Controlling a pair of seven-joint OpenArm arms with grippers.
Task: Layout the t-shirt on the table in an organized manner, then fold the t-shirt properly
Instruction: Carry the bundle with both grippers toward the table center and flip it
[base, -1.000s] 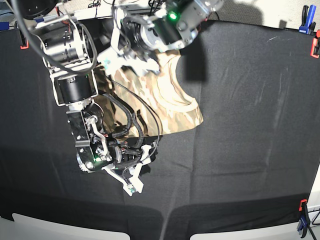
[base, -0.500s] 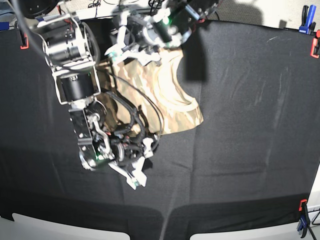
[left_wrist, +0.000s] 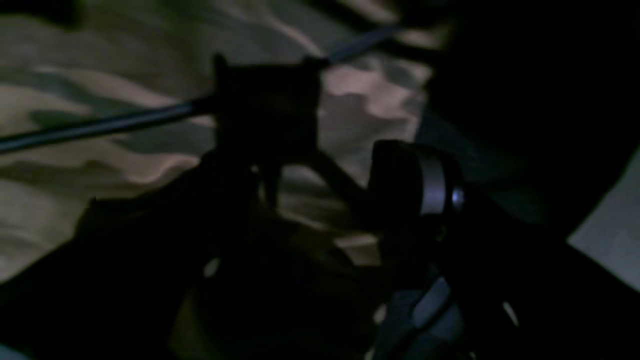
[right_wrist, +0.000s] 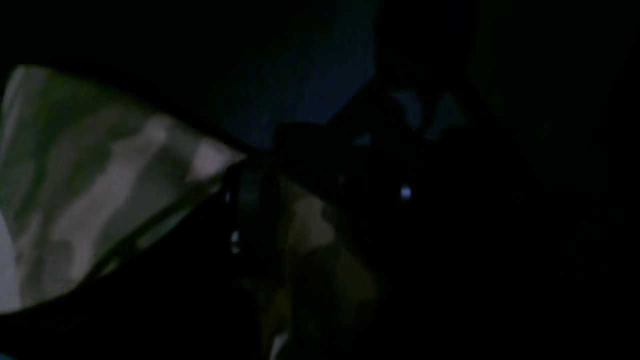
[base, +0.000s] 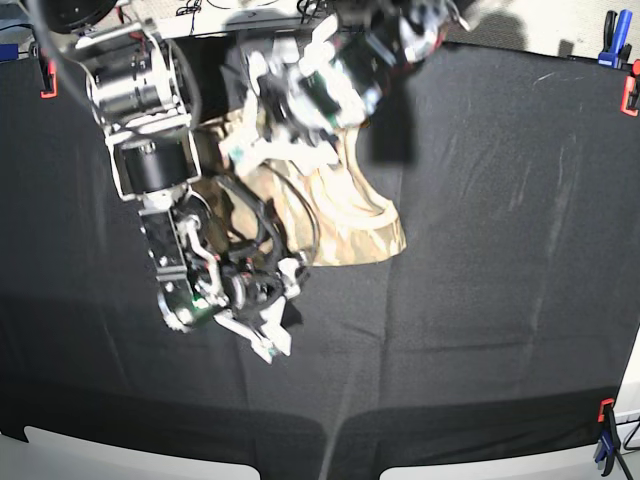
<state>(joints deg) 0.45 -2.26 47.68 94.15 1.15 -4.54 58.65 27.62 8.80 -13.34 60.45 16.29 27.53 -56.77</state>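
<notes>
The camouflage t-shirt (base: 350, 215) lies bunched at the back left of the black table (base: 500, 250), its pale neck band turned up. My left gripper (base: 270, 135) hangs blurred just over the shirt's back part, fingers spread, nothing seen between them. My right gripper (base: 272, 325) stands part open over the shirt's near edge. Both wrist views are very dark. The left wrist view shows camouflage fabric (left_wrist: 100, 165) behind dark arm parts and a cable. The right wrist view shows a fold of the shirt (right_wrist: 90, 190) at left.
The right arm's joints and cables (base: 150, 150) stand over the shirt's left side. Red clamps (base: 630, 95) (base: 47, 80) and blue clamps (base: 612, 40) (base: 605, 445) grip the table's edges. Black cloth spreads wide to the right and front.
My left gripper has swung down and forward over the shirt. My right gripper has drawn slightly back toward the shirt's near edge. The shirt has barely shifted.
</notes>
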